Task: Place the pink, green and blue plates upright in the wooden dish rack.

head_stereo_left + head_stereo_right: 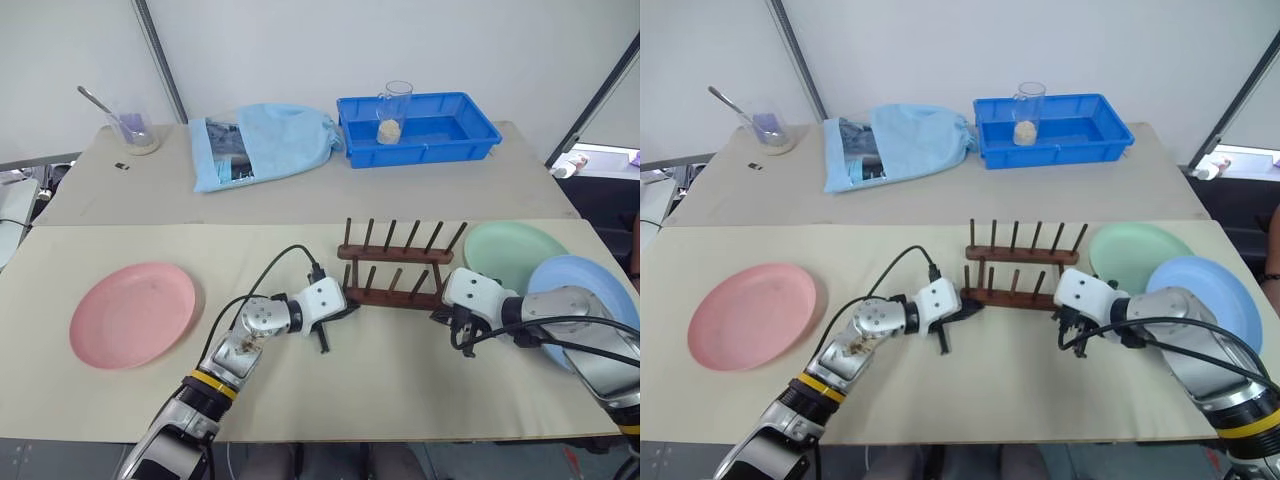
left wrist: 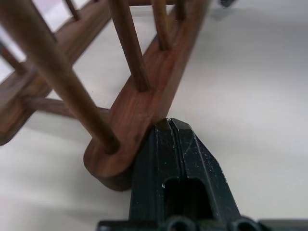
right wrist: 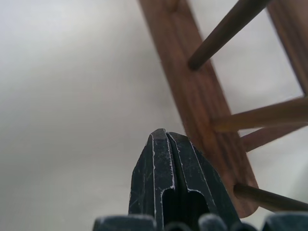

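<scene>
Beige table (image 1: 300, 210): blue tray (image 1: 418, 128), cloth bag (image 1: 262, 143) behind empty rack (image 1: 397, 268).

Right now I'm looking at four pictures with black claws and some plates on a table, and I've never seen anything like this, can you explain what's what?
This is a two-armed robot. Two pictures look down from its head; two look along each wrist.

On the table lie a pink plate, a green plate and a blue plate partly over the green one, all flat. Between the arms stands an empty wooden dish rack.

The left tool is shut, holding nothing, its tip against the rack's near left end. The right tool is also shut and empty, by the rack's right end.

Further back: a blue tray, a glass jar, a light blue bag and a glass with a spoon.
</scene>
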Robot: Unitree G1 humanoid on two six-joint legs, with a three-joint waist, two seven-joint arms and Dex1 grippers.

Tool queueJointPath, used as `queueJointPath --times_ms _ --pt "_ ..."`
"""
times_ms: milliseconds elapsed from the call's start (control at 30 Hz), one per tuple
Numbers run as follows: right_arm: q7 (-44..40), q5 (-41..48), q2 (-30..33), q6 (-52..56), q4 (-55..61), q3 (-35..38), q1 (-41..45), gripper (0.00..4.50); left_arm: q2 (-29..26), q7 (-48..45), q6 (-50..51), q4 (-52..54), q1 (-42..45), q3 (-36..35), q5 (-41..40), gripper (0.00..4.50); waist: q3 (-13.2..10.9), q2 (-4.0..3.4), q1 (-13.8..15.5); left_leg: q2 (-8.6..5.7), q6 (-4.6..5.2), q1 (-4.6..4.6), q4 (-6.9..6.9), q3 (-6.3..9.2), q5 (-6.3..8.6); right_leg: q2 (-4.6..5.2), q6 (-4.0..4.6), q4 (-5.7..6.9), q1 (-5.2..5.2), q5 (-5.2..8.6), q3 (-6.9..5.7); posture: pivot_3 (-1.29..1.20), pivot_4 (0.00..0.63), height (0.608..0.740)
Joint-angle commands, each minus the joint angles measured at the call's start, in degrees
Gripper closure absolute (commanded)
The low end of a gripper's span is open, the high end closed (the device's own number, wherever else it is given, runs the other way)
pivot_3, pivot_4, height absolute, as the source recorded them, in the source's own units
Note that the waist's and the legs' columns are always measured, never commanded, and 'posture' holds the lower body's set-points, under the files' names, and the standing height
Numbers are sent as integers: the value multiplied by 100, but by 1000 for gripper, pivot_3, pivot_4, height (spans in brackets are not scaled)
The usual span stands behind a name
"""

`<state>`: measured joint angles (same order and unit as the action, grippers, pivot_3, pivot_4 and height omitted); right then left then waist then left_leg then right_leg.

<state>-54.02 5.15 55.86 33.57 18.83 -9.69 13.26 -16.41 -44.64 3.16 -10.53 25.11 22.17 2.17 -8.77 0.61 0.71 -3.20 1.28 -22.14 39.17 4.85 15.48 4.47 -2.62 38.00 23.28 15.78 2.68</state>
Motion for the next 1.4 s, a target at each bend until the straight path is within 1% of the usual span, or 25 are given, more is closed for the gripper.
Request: queueJointPath --times_ms 33,267,433,700,833,900,1033,1067,1100,1133,1167,1233,1300,1333,1367,1400 --pt "172 -274 -88 -382 -293 -16 98 4460 22 129 -215 -156 126 -123 70 4500 0 0 0 0 0 1 0 0 0 0 0 1 0 0 0 0 150 740" --pt "481 -677 -435 -878 -831 -62 478 4460 36 131 -305 -263 161 -140 87 4500 0 0 -13 0 -2 6 0 -2 -1 -1 0 3 -1 0 1 0 150 740" --pt "505 -805 -596 -1067 -1097 -69 644 4460 60 182 -298 -289 175 -159 116 4500 0 -1 -10 -1 -2 4 -1 -2 -1 -1 0 4 1 0 1 0 150 740" --pt "380 -824 -687 -1095 -1038 -56 630 4460 106 374 -339 -495 303 -287 159 4500 0 -1 -8 -1 -2 4 -1 -2 -1 0 0 4 1 0 1 0 150 740" --pt "285 -731 -625 -1033 -869 54 592 4460 111 392 -376 -601 388 -398 77 4500 0 -1 -8 -1 -2 4 -1 -2 -1 -1 0 4 1 0 1 0 150 740" --pt "169 -623 -540 -981 -694 164 538 4460 18 326 -354 -493 348 -514 -25 4500 0 -1 -8 -1 -2 2 -1 -2 -1 -1 0 4 3 0 1 0 150 740" --pt "-239 -126 -321 -836 -239 517 513 4460 -442 177 -182 63 82 -935 -273 4500 0 -1 -40 1 -2 -9 -1 -2 -1 -3 1 6 19 0 2 0 150 740" --pt "-344 39 -281 -804 -114 613 502 4205 -614 78 -95 279 -18 -1085 -400 3955 0 -1 -52 1 -2 -12 -1 -2 -1 -2 1 7 26 0 4 0 150 740" --pt "-447 194 -239 -761 5 692 495 3888 -771 3 -25 485 -114 -1234 -523 3706 1 -1 -59 1 -2 -14 -3 -2 -1 -3 1 10 31 -1 5 0 150 740" --pt "-631 423 -176 -705 168 783 492 3576 -958 -56 79 714 -230 -1426 -651 3267 0 -1 -61 3 -3 -16 -6 -2 -2 -2 2 9 35 -1 5 0 150 740" --pt "-787 640 -121 -623 319 867 499 3172 -1127 -134 156 930 -342 -1601 -789 2739 0 -1 -61 2 -3 -18 -7 -2 -2 -2 2 9 39 -1 5 0 150 740" --pt "-997 1040 -62 -437 557 1016 575 2585 -1408 -236 409 1395 -587 -2005 -1158 1928 0 -1 -60 2 -3 -20 -9 -2 -1 1 2 8 41 -1 6 0 150 740" --pt "-1236 1487 4 -252 770 1141 696 1860 -1709 -319 774 2003 -942 -2536 -1636 942 0 -1 -69 2 -3 -22 -9 -2 -1 5 2 6 41 -1 5 0 150 740" --pt "-1332 1713 27 -124 854 1196 778 1425 -1809 -255 1034 2307 -1120 -2857 -1898 394 0 -1 -74 2 -2 -23 -10 -2 -1 8 2 6 44 -1 8 0 150 740" --pt "-1400 1877 45 -52 902 1228 855 1179 -1892 -164 1270 2546 -1269 -3117 -2079 45 0 0 -78 2 -2 -22 -13 -2 0 10 2 6 45 -1 8 0 150 740" --pt "-1422 2000 16 -12 905 1219 1004 823 -1882 120 1635 2742 -1413 -3543 -2336 0 0 0 -76 3 -2 -23 -17 -2 0 11 2 4 47 -1 8 0 150 740"
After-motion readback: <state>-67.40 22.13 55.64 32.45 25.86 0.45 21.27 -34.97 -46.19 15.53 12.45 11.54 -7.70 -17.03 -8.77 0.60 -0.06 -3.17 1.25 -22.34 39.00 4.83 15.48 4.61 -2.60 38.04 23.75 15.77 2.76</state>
